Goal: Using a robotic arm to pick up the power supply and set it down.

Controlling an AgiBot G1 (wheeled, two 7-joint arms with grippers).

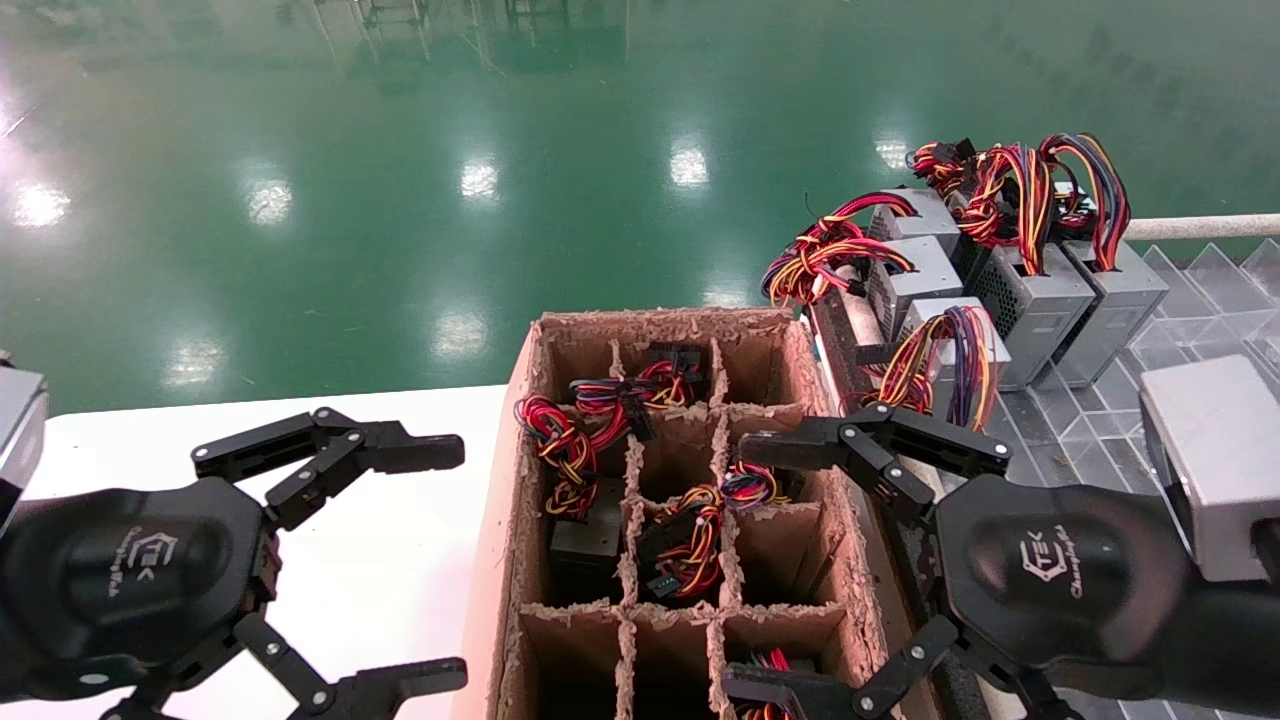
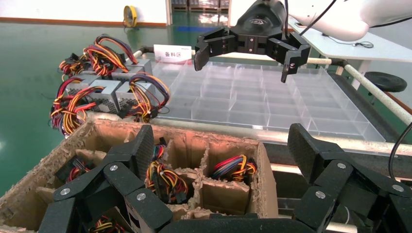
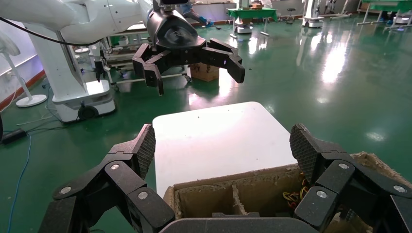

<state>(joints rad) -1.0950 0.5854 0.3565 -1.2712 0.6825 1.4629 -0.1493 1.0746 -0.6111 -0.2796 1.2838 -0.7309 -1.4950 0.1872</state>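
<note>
The power supply (image 1: 938,308) is a small grey metal box with a looped orange, yellow, red and purple wire bundle. It stands nearest of the grey units on the clear tray at the right, and it also shows in the left wrist view (image 2: 125,97). My right gripper (image 1: 750,568) is open and holds nothing. It hovers over the right edge of the cardboard box, short of the power supply. My left gripper (image 1: 450,562) is open too, over the white table (image 1: 380,560) left of the box.
A divided cardboard box (image 1: 520,400) holds black-topped units with wire bundles (image 1: 690,540). Other grey supplies (image 1: 1040,290) stand in a cluster on the clear compartment tray (image 1: 1200,290). A white rail (image 1: 1200,227) runs behind them, with green floor beyond.
</note>
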